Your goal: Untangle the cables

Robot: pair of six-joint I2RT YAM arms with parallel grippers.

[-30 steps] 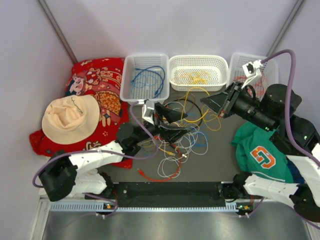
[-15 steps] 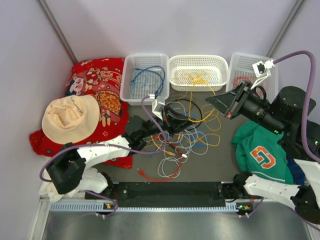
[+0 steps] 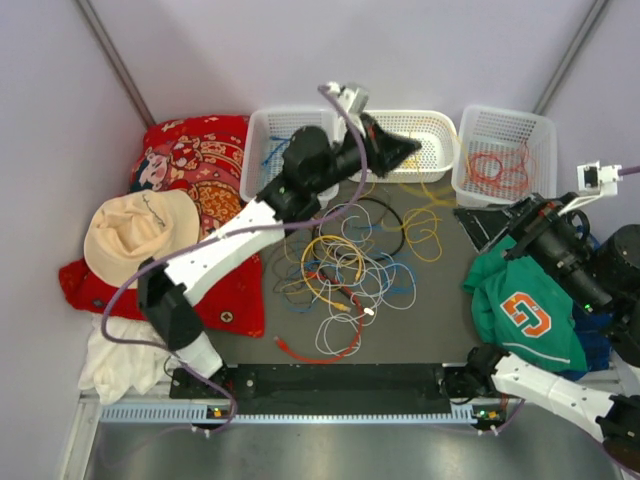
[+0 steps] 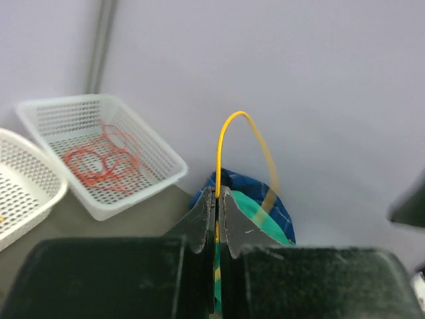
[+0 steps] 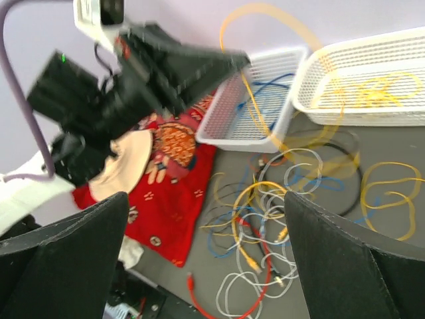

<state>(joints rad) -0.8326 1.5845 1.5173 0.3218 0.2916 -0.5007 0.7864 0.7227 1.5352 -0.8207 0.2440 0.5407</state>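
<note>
Your left gripper (image 4: 217,194) pinches 1 yellow cable (image 4: 229,121) over the middle basket (image 3: 398,116); right gripper (image 5: 206,206) gapes, empty. Expect light, limp, snag-prone cables (image 3: 340,265): grip a free loop.

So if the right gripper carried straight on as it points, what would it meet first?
The right gripper would likely meet the left arm first; depth is unclear.

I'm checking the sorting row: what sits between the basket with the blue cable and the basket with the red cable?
A third white basket, seen in the top view. The left gripper is over it, shut on a yellow cable.
</note>
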